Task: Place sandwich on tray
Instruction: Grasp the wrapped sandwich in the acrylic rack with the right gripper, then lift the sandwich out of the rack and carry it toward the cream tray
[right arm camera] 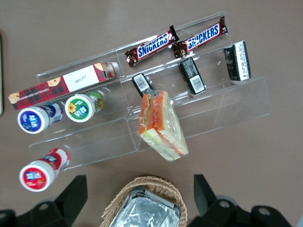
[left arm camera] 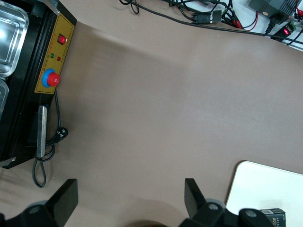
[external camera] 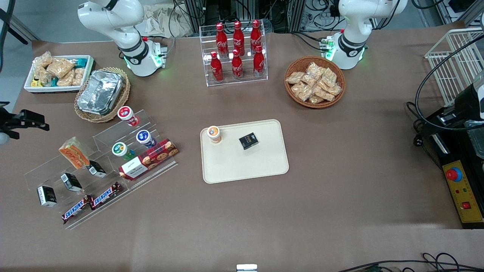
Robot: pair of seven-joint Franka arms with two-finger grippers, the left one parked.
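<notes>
We see a table covered in a brown cloth (external camera: 340,211), with cables and equipment racks at the room's edge. Toward the working arm's end sit a white bin of snack packets (external camera: 56,71) and, beside it, a foil container (external camera: 101,92) in a wicker basket. Nearer the camera stands a clear stepped display (external camera: 113,132). It holds the sandwich (external camera: 74,153), small black cartons, three lidded cups, a tartan biscuit box (external camera: 149,164) and two Snickers bars (external camera: 92,202). The wrapped sandwich lies tilted on an upper step, well apart from the tray (external camera: 245,166). This cream tray, at mid-table, carries an orange-lidded cup (external camera: 214,134) and a small black box (external camera: 248,141). Farther from the camera is a rack of Coca-Cola bottles (external camera: 237,51), then a wicker basket of snack packets (external camera: 314,81). A yellow control box with a red button (external camera: 463,192) marks the parked arm's end. From the wrist camera, the gripper (right arm camera: 139,189) hovers above the display, its fingers (right arm camera: 75,194) spread wide and holding nothing. The sandwich (right arm camera: 161,125) lies below, in line with the gap between them, touching neither.
</notes>
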